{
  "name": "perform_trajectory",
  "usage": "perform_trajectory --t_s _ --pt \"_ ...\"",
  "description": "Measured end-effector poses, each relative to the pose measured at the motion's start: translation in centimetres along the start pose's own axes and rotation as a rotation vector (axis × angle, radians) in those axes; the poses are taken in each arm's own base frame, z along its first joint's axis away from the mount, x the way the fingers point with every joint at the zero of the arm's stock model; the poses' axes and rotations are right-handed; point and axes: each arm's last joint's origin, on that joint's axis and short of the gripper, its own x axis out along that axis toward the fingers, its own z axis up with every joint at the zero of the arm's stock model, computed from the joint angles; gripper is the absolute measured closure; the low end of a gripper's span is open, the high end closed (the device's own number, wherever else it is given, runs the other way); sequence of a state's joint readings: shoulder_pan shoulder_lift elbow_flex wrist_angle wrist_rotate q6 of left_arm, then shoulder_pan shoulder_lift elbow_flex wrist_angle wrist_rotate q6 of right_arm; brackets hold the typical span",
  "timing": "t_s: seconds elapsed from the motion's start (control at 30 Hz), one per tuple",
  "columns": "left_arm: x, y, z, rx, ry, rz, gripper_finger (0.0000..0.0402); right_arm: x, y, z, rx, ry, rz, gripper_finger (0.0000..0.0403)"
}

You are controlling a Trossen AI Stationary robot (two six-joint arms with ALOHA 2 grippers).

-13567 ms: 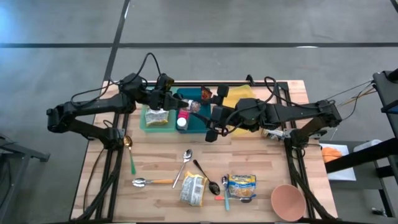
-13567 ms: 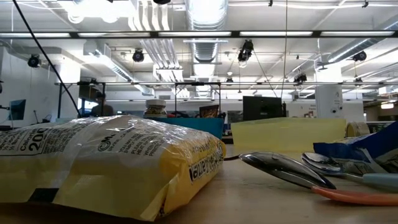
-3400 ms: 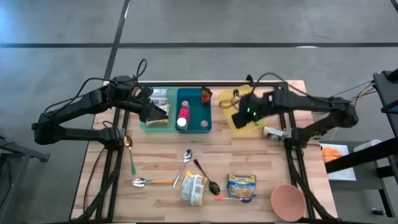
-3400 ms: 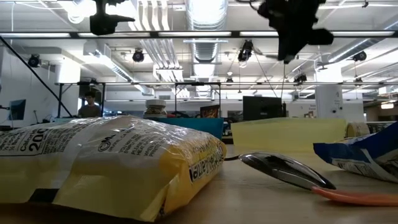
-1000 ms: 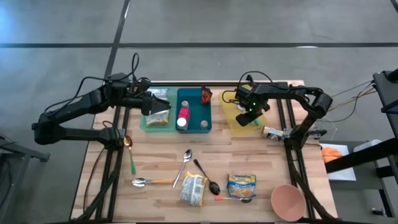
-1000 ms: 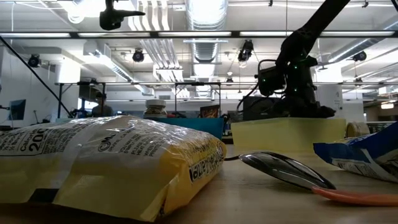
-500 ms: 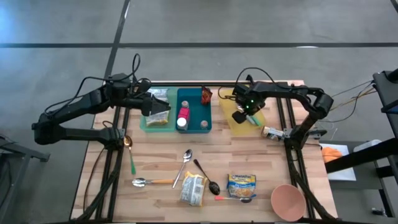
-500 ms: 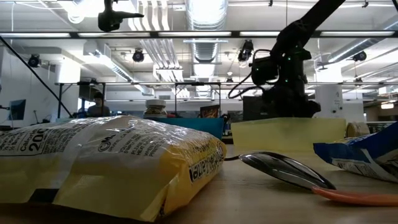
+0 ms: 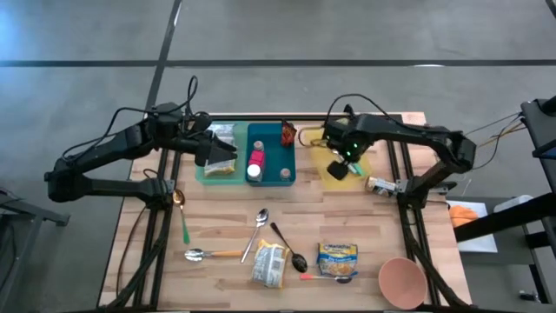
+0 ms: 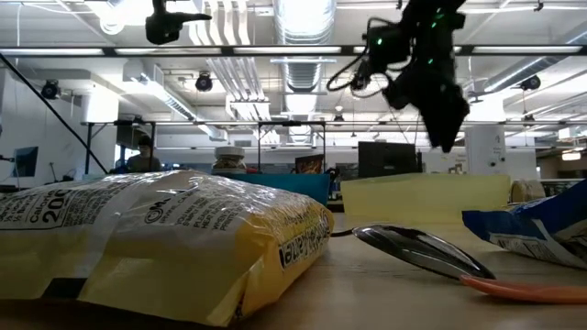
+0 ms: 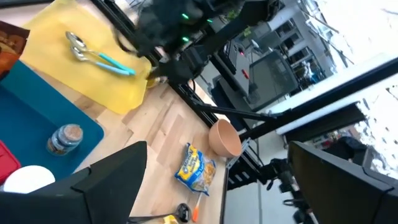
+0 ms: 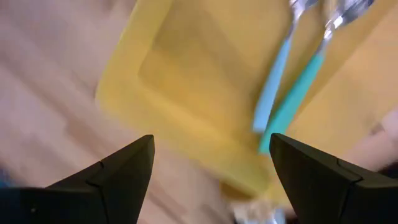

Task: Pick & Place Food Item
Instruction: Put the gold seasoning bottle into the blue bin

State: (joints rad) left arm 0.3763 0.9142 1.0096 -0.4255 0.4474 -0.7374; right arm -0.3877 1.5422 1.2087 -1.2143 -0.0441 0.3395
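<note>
Right hand (image 9: 339,168) hangs above the near edge of the yellow tray (image 9: 326,165) at the back right of the tabletop (image 9: 226,226), its fingers spread wide with nothing between them. Two spoons with blue-green handles (image 12: 292,81) lie side by side in that tray, straight below the wrist camera. Left hand (image 9: 213,149) hovers over the left part of the teal bin (image 9: 278,178), its fingers also wide apart and empty.

Inside the bin's green left compartment lies a clear bag of food (image 9: 219,165). Its blue right compartment holds a small bottle with a red body and white cap (image 9: 254,165), a small jar (image 11: 64,138) and a dark red snack packet (image 9: 287,132) at the far wall.

Nearer the front of the tabletop, well apart from both hands, lie a yellow food packet (image 9: 269,263) and a blue-and-yellow food packet (image 9: 337,261), with loose spoons (image 9: 258,228) between and around them. One of those spoons, orange-handled, sits just beside the blue-and-yellow packet. A pink bowl (image 9: 402,280) stands at the front right corner.
</note>
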Motion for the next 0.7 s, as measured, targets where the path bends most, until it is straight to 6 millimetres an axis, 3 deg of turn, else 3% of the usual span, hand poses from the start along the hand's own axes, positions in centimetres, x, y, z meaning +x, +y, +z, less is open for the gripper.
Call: perform_trajectory --t_s 0.2,0.47,0.7 --pt "0.0 0.0 0.0 0.057 0.005 0.002 0.0005 -0.6 1.3 -4.2 -0.068 0.012 -0.004 0.0086" --pt "0.0 0.0 -0.1 0.108 0.015 -0.010 0.0005 -0.9 0.5 -9.5 -0.043 -0.070 -0.008 0.0086" --pt "0.0 0.0 -0.1 0.111 0.015 -0.010 0.0005 1.2 -0.4 -12.2 -0.084 -0.031 -0.029 0.0086"
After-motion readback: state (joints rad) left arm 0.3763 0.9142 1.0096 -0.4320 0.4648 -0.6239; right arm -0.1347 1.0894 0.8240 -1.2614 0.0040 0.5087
